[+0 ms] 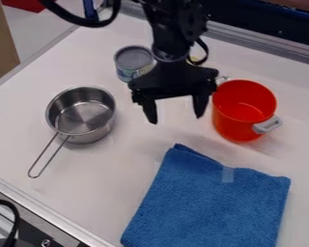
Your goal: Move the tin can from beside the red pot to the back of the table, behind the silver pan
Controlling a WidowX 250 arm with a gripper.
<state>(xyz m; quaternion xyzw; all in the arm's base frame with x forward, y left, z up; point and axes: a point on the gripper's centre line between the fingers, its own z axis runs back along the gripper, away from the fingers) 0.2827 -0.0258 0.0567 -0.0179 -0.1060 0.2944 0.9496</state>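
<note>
lettering up on the can (133, 58)!
it's across the label (141, 72), but no word comes through for certain.

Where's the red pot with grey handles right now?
In the camera view, the red pot with grey handles stands right of centre, just right of the black gripper and beyond the folded blue cloth.
</note>
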